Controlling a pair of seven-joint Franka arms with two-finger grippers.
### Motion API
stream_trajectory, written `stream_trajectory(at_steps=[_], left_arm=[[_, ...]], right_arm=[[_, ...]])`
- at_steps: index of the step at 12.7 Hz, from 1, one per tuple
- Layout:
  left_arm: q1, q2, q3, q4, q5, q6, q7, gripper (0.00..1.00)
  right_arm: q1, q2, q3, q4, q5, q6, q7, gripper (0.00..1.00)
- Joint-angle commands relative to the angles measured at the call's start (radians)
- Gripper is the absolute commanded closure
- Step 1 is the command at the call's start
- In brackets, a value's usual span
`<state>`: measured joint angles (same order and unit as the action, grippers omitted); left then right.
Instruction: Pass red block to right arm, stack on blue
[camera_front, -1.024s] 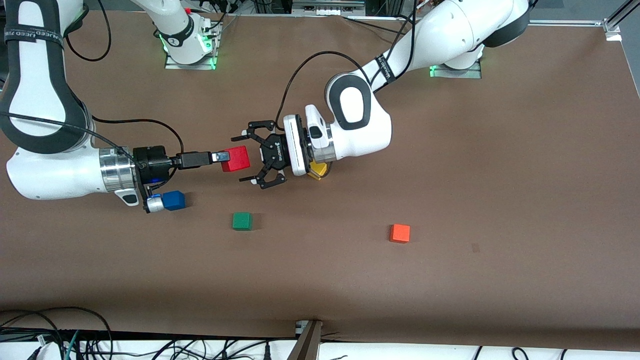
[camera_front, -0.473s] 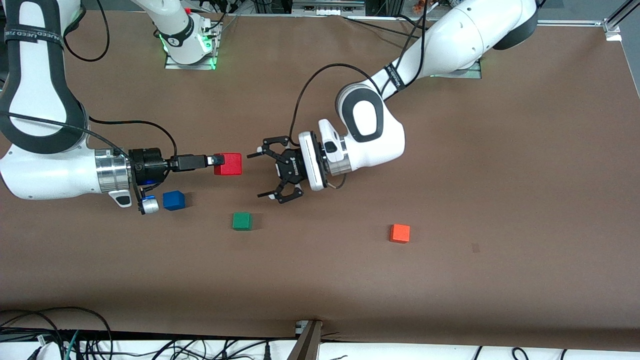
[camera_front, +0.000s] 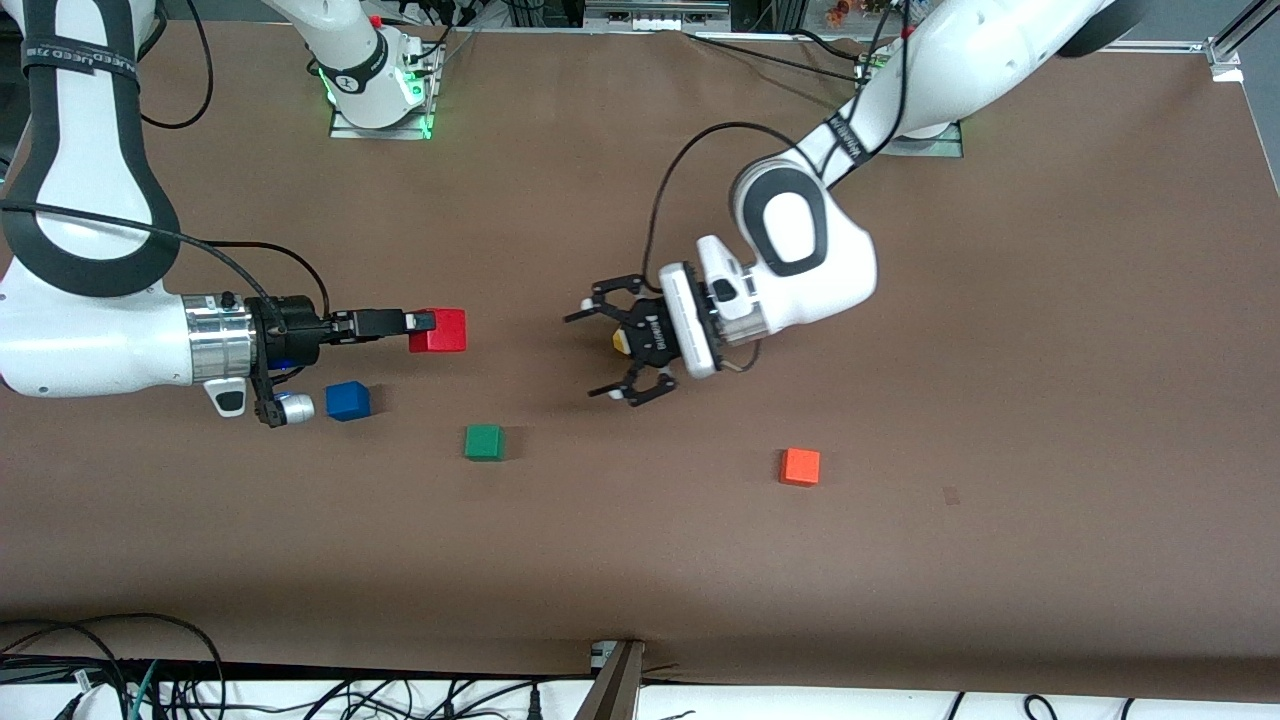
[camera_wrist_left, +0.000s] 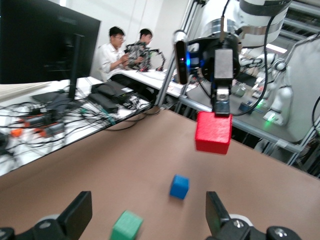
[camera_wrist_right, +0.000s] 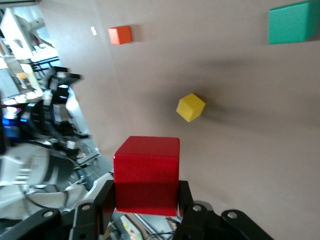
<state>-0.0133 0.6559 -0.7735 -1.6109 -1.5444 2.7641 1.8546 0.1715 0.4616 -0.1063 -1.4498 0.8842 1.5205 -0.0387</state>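
The right arm's slim black parallel-finger end effector (camera_front: 425, 322) hangs above the brown paper-covered desk (camera_front: 900, 560), its two fingers clamped on the small bright-red cube (camera_front: 439, 330), which it holds clear of the surface toward the right arm's end of the desk. In the right wrist view the red cube (camera_wrist_right: 146, 174) sits squarely between the dark fingers (camera_wrist_right: 105, 202), one face turned to the camera. The small plain blue cube (camera_front: 348, 401) rests on the desk just beside the right arm's silver wrist cylinder (camera_front: 213, 338) and nearer to the front camera than the held cube; from the left wrist view the blue cube (camera_wrist_left: 179, 186) lies on the surface below the raised red cube (camera_wrist_left: 213, 132). The left arm's spidery black claw end effector (camera_front: 620, 350) hovers over the middle of the desk with its fingers spread apart and nothing between them, well apart from the red cube. A small yellow cube (camera_front: 621, 340) peeks out from under that claw and shows plainly in the right wrist view (camera_wrist_right: 190, 107). A small green cube (camera_front: 484, 442) sits nearer to the front camera, between the two end effectors, and a small orange cube (camera_front: 800, 466) lies toward the left arm's end of the desk
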Motion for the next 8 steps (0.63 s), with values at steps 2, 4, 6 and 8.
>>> stream_trajectory(at_steps=[2, 4, 6, 8], left_arm=[[0.177, -0.188, -0.001, -0.22, -0.022, -0.131, 0.003, 0.0], [0.272, -0.179, 0.025, -0.216, 0.225, -0.243, 0.002, 0.0], [0.363, -0.156, 0.068, -0.131, 0.537, -0.415, -0.093, 0.0], [0.372, -0.148, 0.17, 0.038, 0.851, -0.687, -0.292, 0.0]], right_arm=[[-0.006, -0.009, 0.0, 0.012, -0.146, -0.01, -0.043, 1.0], [-0.004, -0.009, -0.004, 0.012, -0.268, 0.003, -0.043, 1.0], [0.0, -0.009, -0.001, 0.012, -0.394, 0.042, -0.043, 1.0], [0.013, -0.008, 0.0, 0.011, -0.496, 0.09, -0.043, 1.0]])
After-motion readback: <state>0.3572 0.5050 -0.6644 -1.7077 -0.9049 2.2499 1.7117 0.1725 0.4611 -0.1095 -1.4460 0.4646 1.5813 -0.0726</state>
